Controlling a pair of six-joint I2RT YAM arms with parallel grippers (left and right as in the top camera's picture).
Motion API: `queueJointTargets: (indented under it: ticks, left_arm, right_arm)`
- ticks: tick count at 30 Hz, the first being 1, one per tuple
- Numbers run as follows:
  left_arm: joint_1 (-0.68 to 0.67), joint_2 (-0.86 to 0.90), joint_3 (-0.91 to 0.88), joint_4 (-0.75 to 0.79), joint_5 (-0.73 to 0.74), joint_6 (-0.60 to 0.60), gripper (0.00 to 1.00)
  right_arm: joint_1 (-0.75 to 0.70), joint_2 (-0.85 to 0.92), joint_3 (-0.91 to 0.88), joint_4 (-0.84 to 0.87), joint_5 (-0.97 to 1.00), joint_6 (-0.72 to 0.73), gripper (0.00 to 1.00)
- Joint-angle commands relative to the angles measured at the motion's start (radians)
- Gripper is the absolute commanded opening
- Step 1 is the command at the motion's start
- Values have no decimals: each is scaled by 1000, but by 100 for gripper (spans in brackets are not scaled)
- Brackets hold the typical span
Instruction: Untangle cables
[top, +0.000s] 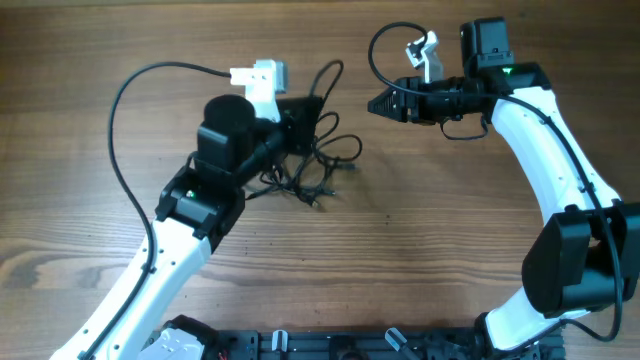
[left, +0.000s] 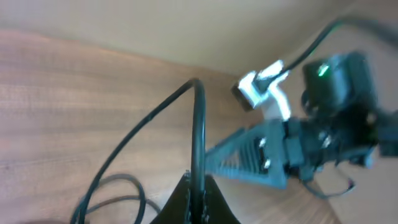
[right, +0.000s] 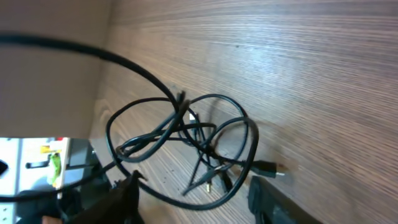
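From above, the cables lay as a dark tangle on the table, and the left gripper sat right over the tangle's far edge, much nearer than the other arm. The right gripper stood off to the tangle's right and slightly beyond it, not touching, its tips pointing back towards the tangle. In the left wrist view, the left gripper had its jaws closed narrow on one strand, which ran straight up out of them and then bent away leftward; the right gripper faced that strand from the right, close beside it. In the right wrist view, the right gripper had its jaws spread wide and held nothing. The cables lay ahead of the gap as flat overlapping loops, with a plug sticking out on the tangle's right. I judged that the right arm would have to close in leftward to take a loop and pull against the left's hold.
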Motion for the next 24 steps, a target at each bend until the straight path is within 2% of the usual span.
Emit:
queueJointTargets:
  ticks: [1, 4, 9, 10, 12, 13, 14, 15, 17, 18, 19, 22, 24]
  left_arm:
    - [44, -49, 4, 158, 104, -5, 4]
    - [83, -104, 4, 311, 109, -112, 4]
    - [176, -207, 4, 612, 110, -504, 4]
    - [186, -222, 4, 646, 114, -526, 4]
    - [199, -251, 4, 635, 128, -493, 4]
    - [201, -261, 4, 577, 129, -460, 4]
    - [201, -265, 4, 476, 127, -419, 4]
    - [201, -252, 4, 241, 87, -331, 4]
    - [201, -208, 4, -24, -13, -285, 4]
    - [201, -155, 4, -114, -7, -285, 4]
    - [201, -109, 4, -97, 66, -285, 4]
    - [201, -59, 4, 97, 214, -285, 4]
    - [201, -57, 4, 203, 236, -285, 4]
  right_arm:
    - [-6, -31, 14, 8, -11, 10, 61]
    - [-6, -31, 14, 11, 16, 29, 62]
    - [-6, -31, 14, 20, 16, 27, 62]
    - [-6, -31, 14, 23, 16, 26, 62]
    - [-6, -31, 14, 26, 9, 24, 62]
    - [-6, -31, 14, 27, -3, 23, 62]
    - [-6, -31, 14, 27, -19, 19, 62]
    - [-1, -31, 14, 23, -61, -2, 62]
    - [12, -31, 14, 22, -71, 2, 62]
    - [31, -31, 14, 23, -71, 3, 62]
    - [55, -31, 14, 25, -70, 22, 63]
    - [95, -31, 14, 39, -65, 82, 63]
    - [115, -31, 14, 47, -42, 146, 63]
